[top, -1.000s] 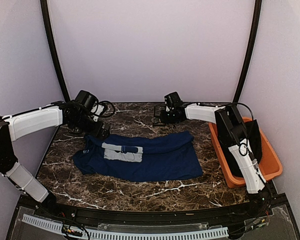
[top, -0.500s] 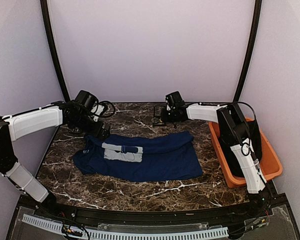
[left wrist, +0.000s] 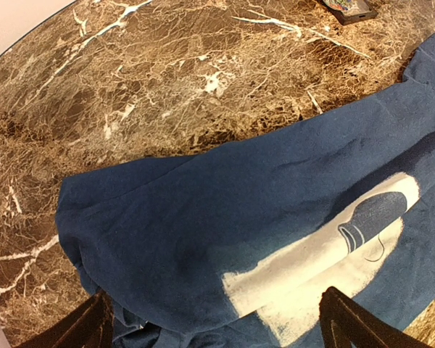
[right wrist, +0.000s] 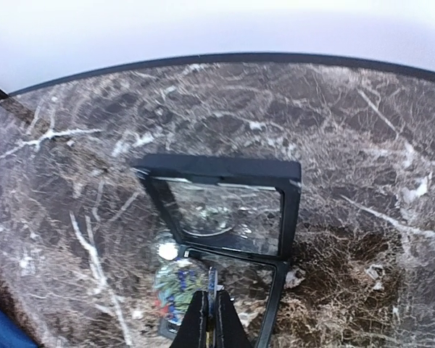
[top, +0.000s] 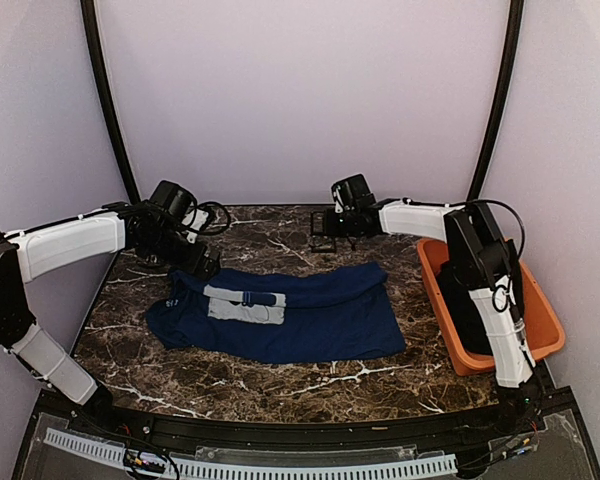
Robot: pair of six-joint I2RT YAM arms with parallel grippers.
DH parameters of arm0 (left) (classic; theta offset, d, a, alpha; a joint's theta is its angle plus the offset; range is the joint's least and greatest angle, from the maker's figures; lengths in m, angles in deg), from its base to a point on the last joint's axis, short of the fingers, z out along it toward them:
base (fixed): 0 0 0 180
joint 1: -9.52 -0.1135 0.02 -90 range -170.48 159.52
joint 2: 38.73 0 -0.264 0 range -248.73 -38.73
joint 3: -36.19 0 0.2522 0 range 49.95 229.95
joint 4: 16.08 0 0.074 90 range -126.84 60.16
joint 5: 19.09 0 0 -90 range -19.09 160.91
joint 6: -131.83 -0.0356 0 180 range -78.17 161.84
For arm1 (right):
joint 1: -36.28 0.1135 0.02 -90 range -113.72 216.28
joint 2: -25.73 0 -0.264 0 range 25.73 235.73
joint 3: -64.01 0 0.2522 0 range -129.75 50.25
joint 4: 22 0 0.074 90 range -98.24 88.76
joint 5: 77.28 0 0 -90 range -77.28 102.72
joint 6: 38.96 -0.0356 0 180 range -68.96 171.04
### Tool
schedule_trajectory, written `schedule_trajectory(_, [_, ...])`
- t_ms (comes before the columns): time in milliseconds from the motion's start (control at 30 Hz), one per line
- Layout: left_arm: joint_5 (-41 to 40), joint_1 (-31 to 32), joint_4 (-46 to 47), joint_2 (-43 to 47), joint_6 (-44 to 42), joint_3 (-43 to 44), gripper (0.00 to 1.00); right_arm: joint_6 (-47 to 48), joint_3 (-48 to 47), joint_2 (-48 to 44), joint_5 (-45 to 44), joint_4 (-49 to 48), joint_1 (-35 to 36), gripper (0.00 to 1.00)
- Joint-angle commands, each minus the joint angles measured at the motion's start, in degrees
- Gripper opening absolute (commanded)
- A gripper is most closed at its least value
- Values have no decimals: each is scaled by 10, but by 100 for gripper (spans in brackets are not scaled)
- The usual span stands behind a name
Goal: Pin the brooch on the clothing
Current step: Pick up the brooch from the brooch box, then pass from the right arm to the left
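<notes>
Overhead, the clothing point(top: 310, 315) lies flat across the middle of the marble table point(top: 280, 385), with its pale print toward the left. The left gripper point(top: 204, 266) sits at the shirt's far-left edge. The right gripper point(top: 323, 232) is well apart from the shirt, beyond its far hem, over a small black case point(top: 322, 245). An orange bin point(top: 550, 325) stands at the right. Small pale marks near the shirt's left end are too small to read. At the left wrist, the fingers point(left wrist: 87, 330) are spread wide, with the navy fabric point(left wrist: 203, 217) directly beneath and between them. The print point(left wrist: 312, 275) carries a dark jar-like figure and no legible writing. At the right wrist, the claw point(right wrist: 210, 301) is pressed together over the open case point(right wrist: 225, 170), whose lid stands upright. A thin grey-blue sliver point(right wrist: 212, 279) juts from between the tips, and a multicoloured patch point(right wrist: 175, 286) lies under the lower film just left of them. Whether either of these is the brooch cannot be told.
</notes>
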Motion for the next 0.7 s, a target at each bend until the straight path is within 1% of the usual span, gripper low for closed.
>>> schedule_trajectory(0, [6,0,-8,0,2,0,99,38,11,-57,8,-28,13,3])
schedule_trajectory(100, [5,0,-8,2,2,0,99,57,25,-79,18,-29,19,2])
schedule_trajectory(133, [5,1,-9,3,2,0,99,70,33,-88,35,-34,22,1])
schedule_trajectory(167, [4,0,-9,3,1,-1,99,84,48,-100,44,-42,26,0])
schedule_trajectory(233, [6,0,-9,6,2,-1,99,134,108,-141,69,-82,36,0])
schedule_trajectory(333, [19,0,-4,12,4,-2,99,244,253,-219,111,-215,56,0])
schedule_trajectory(367, [26,0,-3,14,6,-2,99,303,314,-248,116,-273,67,0])
schedule_trajectory(433, [35,-2,1,22,10,-4,99,379,413,-299,112,-368,84,0])
schedule_trajectory(500, [57,-6,14,30,20,-8,99,453,475,-337,93,-416,98,0])
schedule_trajectory(567, [75,-14,24,39,36,-11,99,535,522,-365,72,-444,115,0])
schedule_trajectory(633, [102,-23,35,45,55,-13,99,631,566,-385,50,-472,138,0])
schedule_trajectory(667, [120,-28,37,47,70,-12,99,685,588,-391,34,-504,150,0])
